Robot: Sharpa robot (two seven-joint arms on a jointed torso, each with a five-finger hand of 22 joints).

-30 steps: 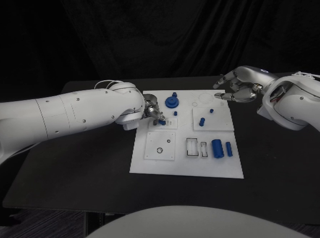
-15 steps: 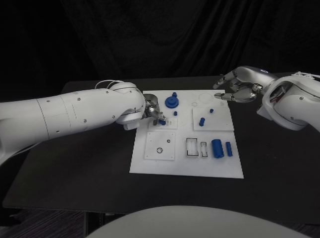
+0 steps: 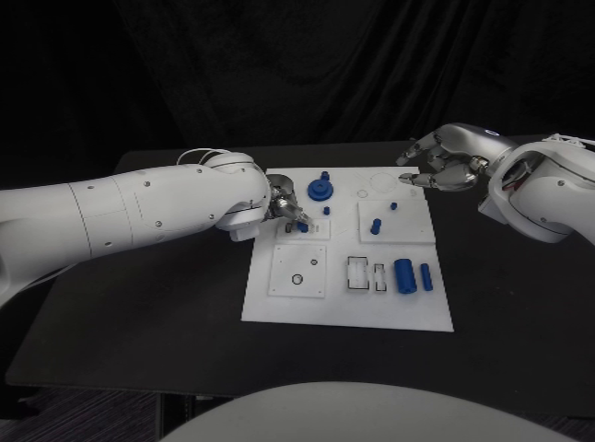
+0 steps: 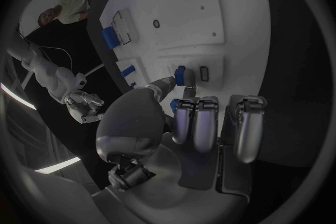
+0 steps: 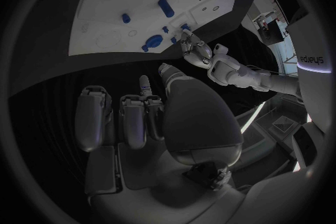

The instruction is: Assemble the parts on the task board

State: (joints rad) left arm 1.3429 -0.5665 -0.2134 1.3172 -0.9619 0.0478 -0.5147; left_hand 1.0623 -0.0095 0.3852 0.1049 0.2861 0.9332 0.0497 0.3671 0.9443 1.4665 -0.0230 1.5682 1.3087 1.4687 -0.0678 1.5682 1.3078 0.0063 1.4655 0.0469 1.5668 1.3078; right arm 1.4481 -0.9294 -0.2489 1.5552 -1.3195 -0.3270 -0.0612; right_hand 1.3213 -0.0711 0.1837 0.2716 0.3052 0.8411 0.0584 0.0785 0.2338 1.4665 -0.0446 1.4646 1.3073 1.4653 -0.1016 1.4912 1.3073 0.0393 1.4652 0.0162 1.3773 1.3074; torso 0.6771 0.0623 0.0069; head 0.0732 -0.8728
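- The task board (image 3: 348, 267) lies in the middle of the head view, a white plate on the black counter (image 3: 138, 304).
- A small blue part (image 3: 302, 226) sits at the left hand's fingertips over the board's upper-left quarter; the left wrist view shows it (image 4: 180, 75) pinched between thumb and a finger beside a small slot, probably so it can be pressed in.
- The left hand (image 3: 279, 207) holds that part with the other fingers curled in alongside.
- A round blue part (image 3: 321, 190) stands near the board's top edge, just above the pinched piece.
- A large blue cylinder (image 3: 404, 275) and a slimmer blue pin (image 3: 426, 276) lie side by side at the board's lower right, next to outlined rectangular recesses; they look unseated, waiting their turn.
- The right hand (image 3: 439, 166) hovers off the board's upper right corner, fingers loosely curled and holding nothing, seemingly parked clear of the left hand's work.
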